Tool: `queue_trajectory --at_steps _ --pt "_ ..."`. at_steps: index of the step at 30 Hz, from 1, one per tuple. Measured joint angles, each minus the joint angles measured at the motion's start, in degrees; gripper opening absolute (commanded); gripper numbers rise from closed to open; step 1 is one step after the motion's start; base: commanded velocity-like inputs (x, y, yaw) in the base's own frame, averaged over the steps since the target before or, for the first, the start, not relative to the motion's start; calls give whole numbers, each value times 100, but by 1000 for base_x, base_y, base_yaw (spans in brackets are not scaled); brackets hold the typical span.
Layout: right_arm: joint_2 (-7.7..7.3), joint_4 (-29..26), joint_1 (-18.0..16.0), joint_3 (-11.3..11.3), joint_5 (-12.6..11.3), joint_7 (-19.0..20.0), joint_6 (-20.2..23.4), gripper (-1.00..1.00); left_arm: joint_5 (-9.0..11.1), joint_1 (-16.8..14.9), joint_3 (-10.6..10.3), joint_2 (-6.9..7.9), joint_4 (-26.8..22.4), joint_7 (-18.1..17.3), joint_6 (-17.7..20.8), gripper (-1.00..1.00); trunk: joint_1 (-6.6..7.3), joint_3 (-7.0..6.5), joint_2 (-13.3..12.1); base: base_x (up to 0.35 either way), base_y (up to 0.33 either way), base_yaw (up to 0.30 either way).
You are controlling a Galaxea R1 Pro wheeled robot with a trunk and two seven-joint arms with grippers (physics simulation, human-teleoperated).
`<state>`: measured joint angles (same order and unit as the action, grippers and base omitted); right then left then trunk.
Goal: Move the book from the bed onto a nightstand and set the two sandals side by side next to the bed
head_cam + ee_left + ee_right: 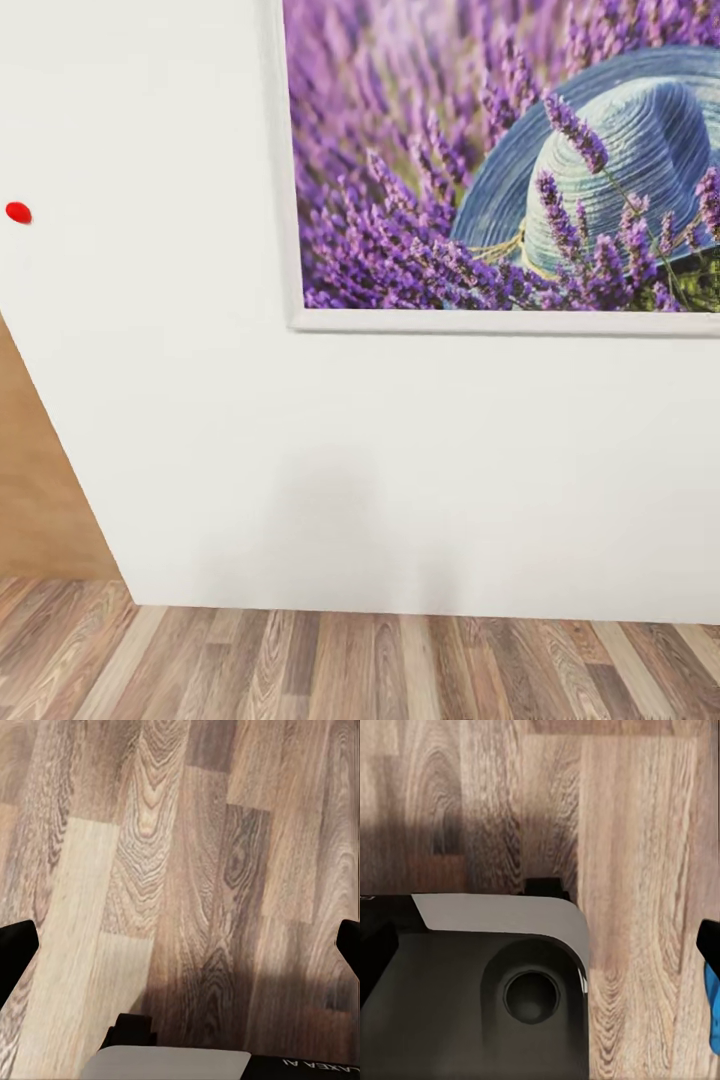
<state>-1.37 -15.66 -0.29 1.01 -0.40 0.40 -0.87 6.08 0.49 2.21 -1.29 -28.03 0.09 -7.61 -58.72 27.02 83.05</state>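
Note:
A sliver of bright blue, probably a sandal (713, 1009), shows at the frame's edge in the right wrist view, just past one dark fingertip (709, 939). I cannot tell whether it touches that finger or lies on the floor. My right gripper (540, 945) is open, hanging over the robot's own dark base (472, 997). My left gripper (180, 945) is open too, its fingertips (15, 952) wide apart over bare wood planks. The book, the bed and the nightstand are out of view.
The head view faces a white wall (400, 460) at close range, with a framed picture of lavender and a blue hat (500, 160). A small red dot (18, 212) marks the wall. Grey-brown plank floor (360, 665) runs along its foot. A tan panel (40, 500) stands at left.

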Motion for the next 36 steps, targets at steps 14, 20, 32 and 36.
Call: queue_trajectory --at_steps 14,20,32,36 --pt "4 0 -3 1 0 0 0 100 0 0 0 0 0 0 0 100 -1 -26 0 5 0 -295" --pt "4 0 -4 0 0 0 0 100 1 1 7 2 -1 0 7 100 1 -30 0 138 0 -171" --pt "4 9 -4 -2 8 -6 0 100 0 1 4 6 -2 0 2 100 3 -30 0 323 0 -7" --pt "5 10 -4 -1 6 -7 0 100 0 1 1 2 -2 0 3 100 3 -30 0 330 0 -9"
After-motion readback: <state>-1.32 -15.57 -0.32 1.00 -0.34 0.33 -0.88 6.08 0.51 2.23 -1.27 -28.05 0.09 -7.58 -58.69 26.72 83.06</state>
